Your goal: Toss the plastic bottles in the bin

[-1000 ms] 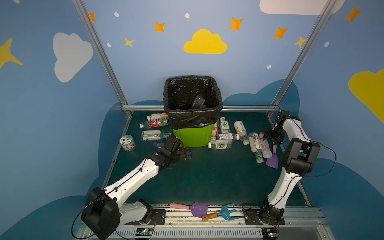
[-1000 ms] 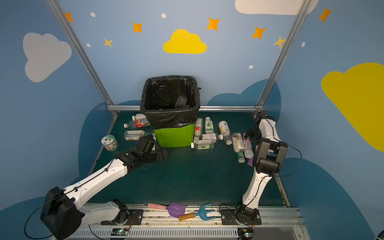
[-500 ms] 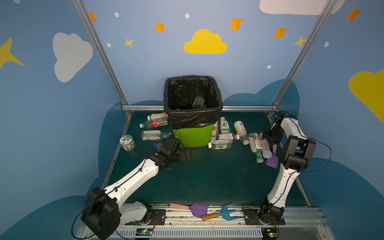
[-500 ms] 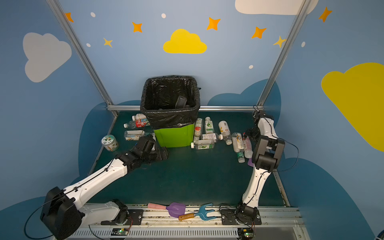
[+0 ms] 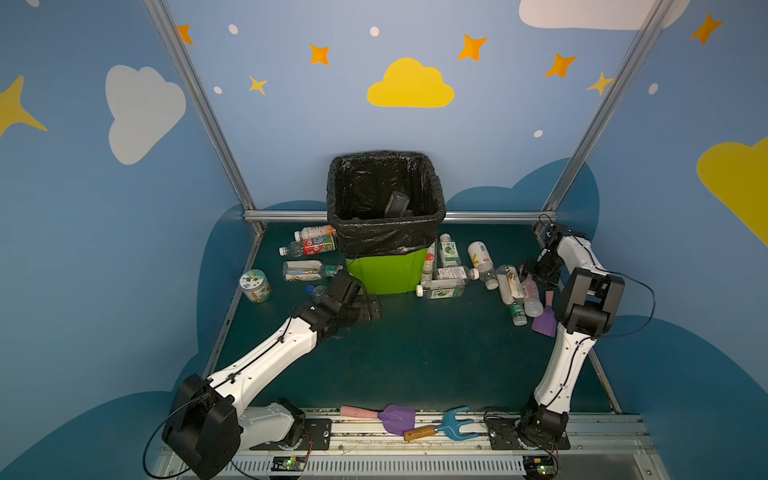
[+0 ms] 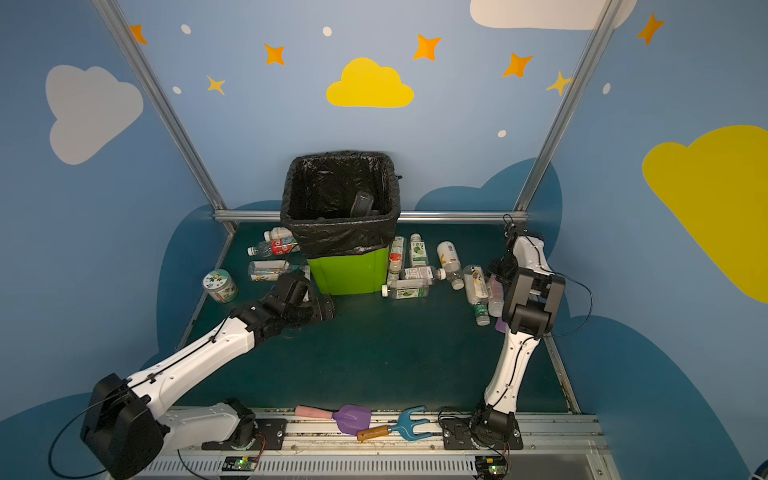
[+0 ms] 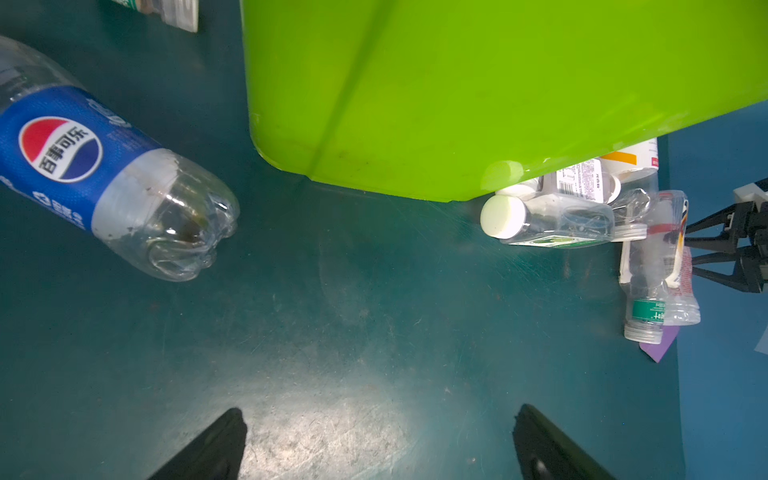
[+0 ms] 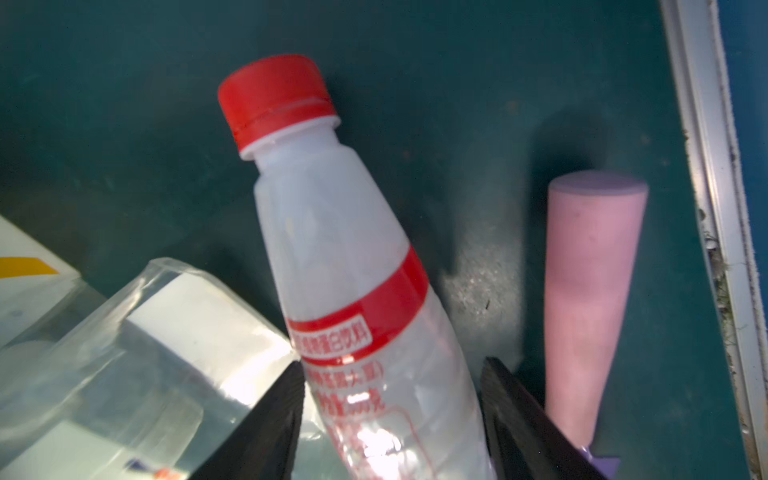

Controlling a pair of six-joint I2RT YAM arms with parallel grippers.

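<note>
Left wrist: left tool wide, nothing between the jaws, only its tips in frame, over bare tabletop. Pepsi bottle lies near the bin, not touching; blue label reads 百事可乐, cap end cut off by the frame edge. Only the bin's lime wall shows here, rim out of frame. Cluster of clear bottles at its far corner, print too small to read. Right wrist: right tool part open around the red-cap bottle, jaws not yet closed on it; red band with red Chinese print, too blurred to read; base cut off. Pink handle just beside it, blade mostly hidden. Both top views: bin at back middle of tabletop, bottles lying on either side; dark object inside it hard to make out
</note>
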